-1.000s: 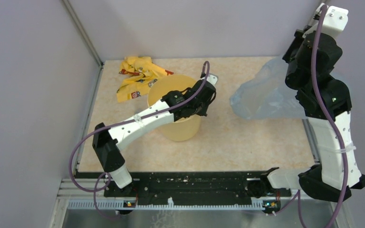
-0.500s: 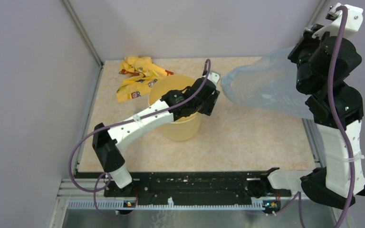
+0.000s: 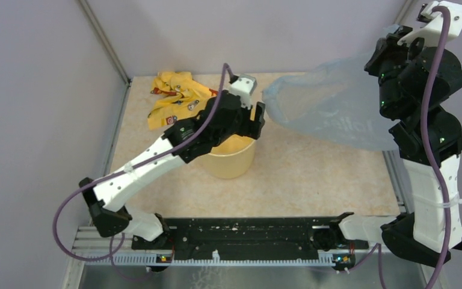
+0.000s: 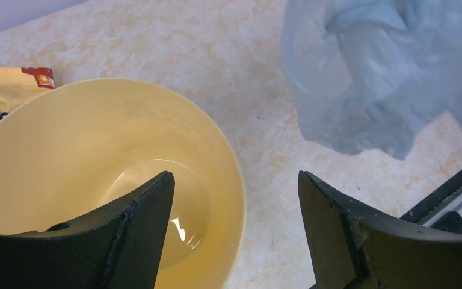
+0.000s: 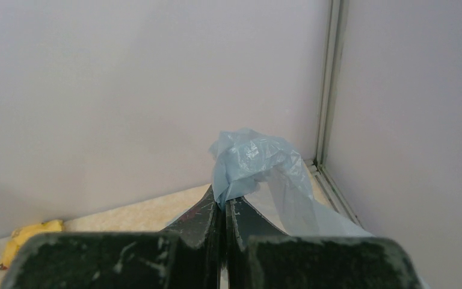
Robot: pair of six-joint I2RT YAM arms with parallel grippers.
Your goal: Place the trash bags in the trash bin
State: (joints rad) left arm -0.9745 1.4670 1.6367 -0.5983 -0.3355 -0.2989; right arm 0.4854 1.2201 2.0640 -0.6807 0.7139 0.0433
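Carry step: right jaws clenched on the bunched top of the trash bag, right arm reared tall, bag hanging above the table's far right corner. Left jaws spread wide, empty, hovering over the trash bin rim, mid-table toward the left edge. Next, probably: swing the bag's loose end over the bin mouth, then lower.

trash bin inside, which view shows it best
Left wrist: it looks down into the trash bin, inner wall and bottom visible. Top external shows mainly its wall below the left arm. Right wrist misses it.
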